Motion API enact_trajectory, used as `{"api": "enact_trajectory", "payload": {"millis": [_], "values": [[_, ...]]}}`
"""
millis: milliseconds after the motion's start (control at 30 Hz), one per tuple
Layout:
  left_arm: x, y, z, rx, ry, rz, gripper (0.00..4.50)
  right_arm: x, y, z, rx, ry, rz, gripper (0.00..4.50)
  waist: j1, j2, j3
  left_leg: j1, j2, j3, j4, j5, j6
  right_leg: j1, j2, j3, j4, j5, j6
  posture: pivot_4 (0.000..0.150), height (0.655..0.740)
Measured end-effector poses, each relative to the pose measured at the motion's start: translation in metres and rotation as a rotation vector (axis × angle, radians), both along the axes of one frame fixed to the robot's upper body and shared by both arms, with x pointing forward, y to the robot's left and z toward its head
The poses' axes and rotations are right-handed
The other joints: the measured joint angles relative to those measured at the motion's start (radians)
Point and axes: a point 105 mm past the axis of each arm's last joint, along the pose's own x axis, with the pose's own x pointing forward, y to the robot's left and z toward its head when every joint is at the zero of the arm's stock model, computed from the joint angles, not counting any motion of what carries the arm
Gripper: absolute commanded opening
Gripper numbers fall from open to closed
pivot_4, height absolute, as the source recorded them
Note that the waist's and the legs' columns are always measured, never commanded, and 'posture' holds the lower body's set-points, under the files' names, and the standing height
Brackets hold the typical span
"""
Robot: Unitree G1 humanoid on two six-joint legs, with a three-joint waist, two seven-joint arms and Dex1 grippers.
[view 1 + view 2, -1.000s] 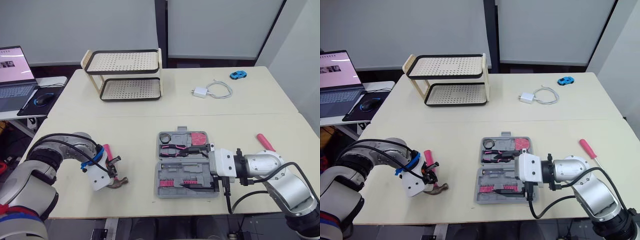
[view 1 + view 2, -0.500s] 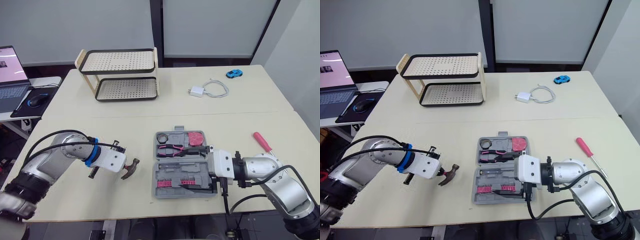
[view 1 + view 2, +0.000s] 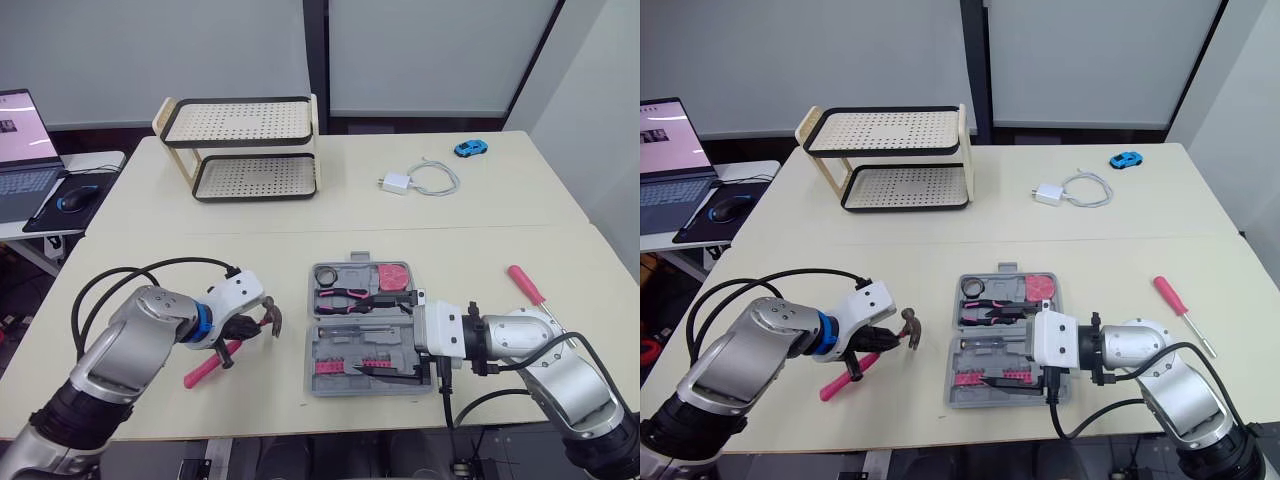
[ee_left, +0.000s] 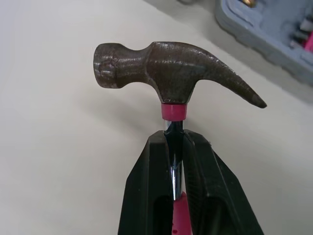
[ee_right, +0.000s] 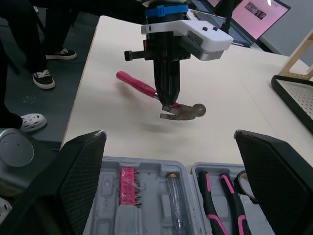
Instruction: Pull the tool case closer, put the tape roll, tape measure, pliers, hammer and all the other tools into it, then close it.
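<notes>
The grey tool case lies open at the table's front centre. It holds pliers, a tape roll, a pink tape measure and pink bits. My left gripper is shut on the hammer just under its head. It holds the hammer above the table left of the case, head up and pink handle slanting down. My right gripper is open at the case's right side, its fingers spread wide over the case. A pink screwdriver lies to the right.
A two-tier perforated shelf stands at the back left. A white charger with cable and a blue toy car lie at the back right. A laptop sits on a side table. A person's legs and shoes stand beyond the table's front edge.
My left gripper lifted the hammer off the table and carried it right, toward the case, turning its head upward. The camera shifted. The right gripper stayed at the case.
</notes>
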Motion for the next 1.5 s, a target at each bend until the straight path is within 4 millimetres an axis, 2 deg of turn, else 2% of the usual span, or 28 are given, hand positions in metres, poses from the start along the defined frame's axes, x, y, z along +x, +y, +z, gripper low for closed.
{"api": "enact_trajectory", "payload": {"millis": [100,267,433,667,733,1000,1167,1233,1300,1367,1500], "values": [[0.003,0.004,-0.004,-0.023,0.006,0.148,0.05,0.000,-0.001,-0.002,0.000,0.007,-0.003,4.50,0.000,0.000,0.000,0.000,0.000,0.000,0.000,0.000,0.000,0.000,0.000,0.000,0.000,0.000,0.000,0.150,0.7400],[0.004,-0.009,-0.016,-0.077,0.018,0.330,0.05,0.002,-0.002,-0.003,-0.002,0.014,-0.010,4.50,0.003,-0.001,0.000,0.000,0.000,0.000,0.000,0.000,-0.001,0.000,-0.001,0.000,-0.001,0.000,0.000,0.150,0.7400],[0.007,-0.020,-0.023,-0.105,0.003,0.419,0.05,0.002,-0.002,-0.004,-0.002,0.014,-0.011,4.50,0.005,-0.001,0.000,0.000,0.000,0.000,0.000,0.000,-0.001,0.000,-0.002,0.001,-0.001,0.000,0.000,0.150,0.7400],[0.009,-0.026,-0.030,-0.111,0.007,0.445,0.05,0.003,-0.002,-0.003,-0.004,0.012,-0.011,4.50,0.005,-0.001,0.000,0.000,0.000,0.000,0.000,0.001,-0.003,0.000,-0.002,0.001,-0.001,0.000,0.000,0.150,0.7400],[0.010,-0.026,-0.030,-0.109,0.000,0.445,0.75,0.004,-0.001,-0.001,-0.004,0.006,-0.010,4.50,0.006,-0.001,0.000,0.000,0.000,-0.001,0.000,0.001,-0.004,0.000,-0.002,0.001,-0.001,0.000,0.000,0.150,0.7400],[0.010,-0.024,-0.026,-0.126,-0.006,0.423,3.03,0.006,0.000,0.001,-0.007,0.005,-0.012,4.50,0.006,-0.001,0.000,0.000,0.000,-0.001,0.000,0.001,-0.007,0.000,-0.003,0.001,-0.001,0.000,0.000,0.150,0.7400],[0.007,-0.004,0.016,-0.145,-0.094,0.427,4.45,0.008,0.001,0.003,-0.009,-0.001,0.008,4.50,0.003,-0.001,0.000,0.000,0.000,-0.001,0.000,0.001,-0.007,0.000,-0.003,0.001,-0.001,0.000,0.000,0.150,0.7400],[-0.003,0.000,0.029,-0.171,-0.135,0.401,4.45,0.011,0.000,0.000,-0.003,0.010,0.009,4.50,0.000,-0.001,0.000,0.000,0.001,0.001,0.000,0.000,-0.009,0.000,-0.003,0.002,-0.002,0.000,0.000,0.150,0.7400],[-0.017,0.003,0.029,-0.203,-0.140,0.391,4.45,0.014,0.000,-0.003,0.001,0.027,0.011,4.50,-0.002,-0.001,0.000,0.001,0.002,0.002,0.000,0.000,-0.011,0.000,-0.003,0.003,-0.003,0.000,-0.001,0.150,0.7400],[-0.040,0.013,0.026,-0.244,-0.162,0.387,4.45,0.016,0.002,-0.002,0.016,0.025,0.017,4.50,-0.006,-0.001,0.000,0.001,0.003,0.003,0.000,0.000,-0.015,-0.001,-0.003,0.004,-0.003,-0.002,-0.004,0.150,0.7400],[-0.069,0.024,0.032,-0.301,-0.216,0.372,4.45,0.020,0.004,-0.002,0.023,0.023,0.030,4.50,0.006,-0.001,0.000,0.001,0.004,0.002,0.000,-0.001,-0.013,0.001,-0.004,0.002,-0.003,-0.003,-0.007,0.150,0.7400]]}}
